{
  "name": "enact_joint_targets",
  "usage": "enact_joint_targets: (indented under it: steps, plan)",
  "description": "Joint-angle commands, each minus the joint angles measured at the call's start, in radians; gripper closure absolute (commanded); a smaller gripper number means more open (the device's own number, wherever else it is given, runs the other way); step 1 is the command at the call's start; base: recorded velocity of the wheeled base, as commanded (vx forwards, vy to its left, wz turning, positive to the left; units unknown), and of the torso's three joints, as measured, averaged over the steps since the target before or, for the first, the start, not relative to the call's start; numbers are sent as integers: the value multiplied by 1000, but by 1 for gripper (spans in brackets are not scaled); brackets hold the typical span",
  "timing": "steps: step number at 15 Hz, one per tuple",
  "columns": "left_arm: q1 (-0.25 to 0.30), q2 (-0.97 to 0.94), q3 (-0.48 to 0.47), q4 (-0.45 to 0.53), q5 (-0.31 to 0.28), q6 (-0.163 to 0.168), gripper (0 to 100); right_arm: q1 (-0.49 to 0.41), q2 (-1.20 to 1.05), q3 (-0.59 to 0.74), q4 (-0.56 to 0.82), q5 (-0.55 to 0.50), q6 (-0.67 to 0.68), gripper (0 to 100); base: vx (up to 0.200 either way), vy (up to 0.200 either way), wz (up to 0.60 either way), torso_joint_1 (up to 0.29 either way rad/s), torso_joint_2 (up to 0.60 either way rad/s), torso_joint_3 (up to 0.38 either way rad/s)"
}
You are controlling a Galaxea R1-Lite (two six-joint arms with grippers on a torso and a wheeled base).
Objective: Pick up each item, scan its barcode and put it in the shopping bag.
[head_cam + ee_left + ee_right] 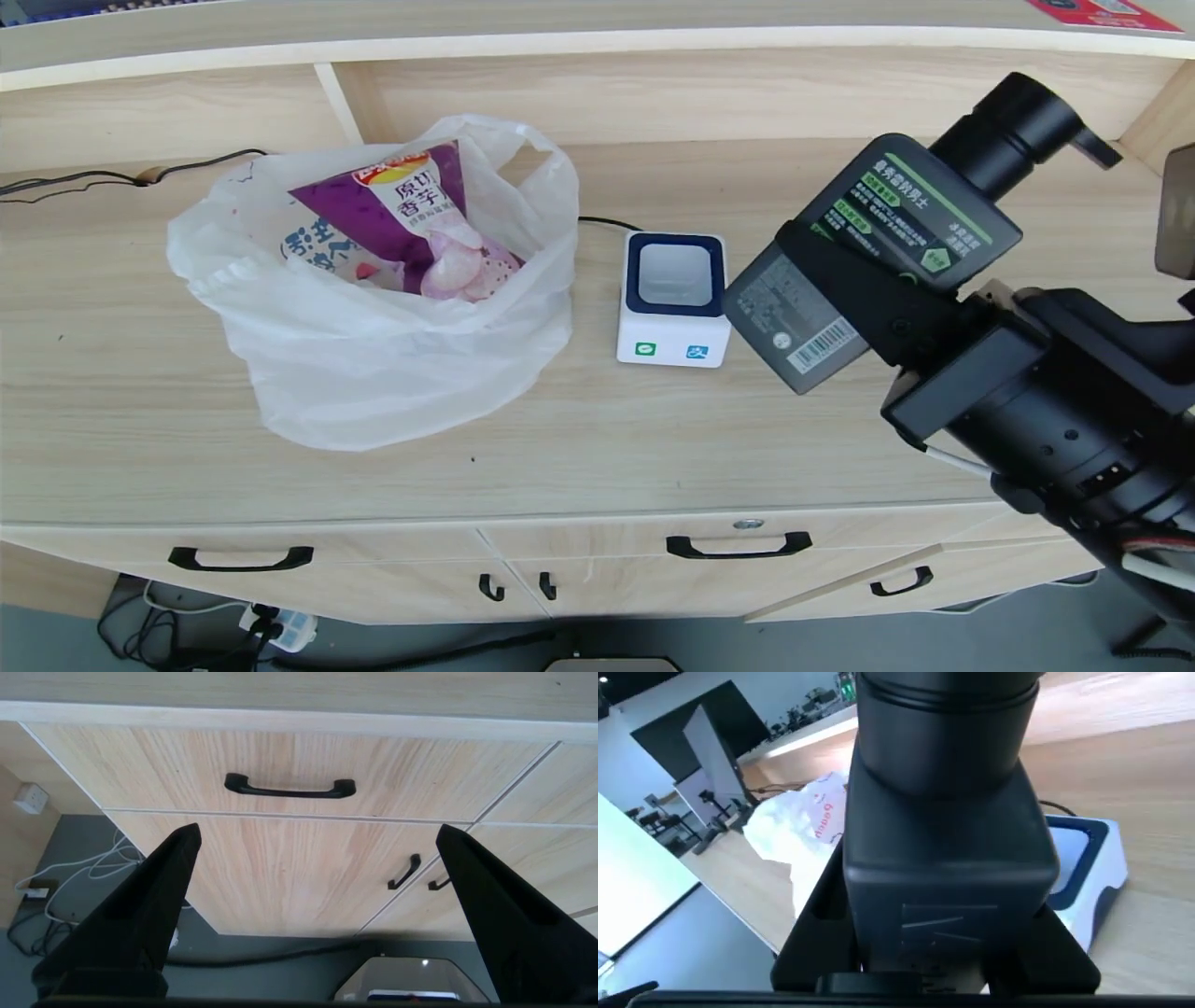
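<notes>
The right claw is clamped across the dark grey flat plastic bottle with a black cap, held above the bench at 3 o'clock of the white box scanner. The barcode faces upward, away from the scanner's window, so a scan would likely miss. The bottle's long axis runs from its base at 8 o'clock to its cap at 2 o'clock.
</notes>
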Motion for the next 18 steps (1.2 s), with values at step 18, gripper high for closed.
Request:
enact_joint_targets:
  steps: [18]
  plan:
    - [0,2,0,-1,0,0,0,451,-57,-143,183,-185,236,100,0,0,0,0,0,0]
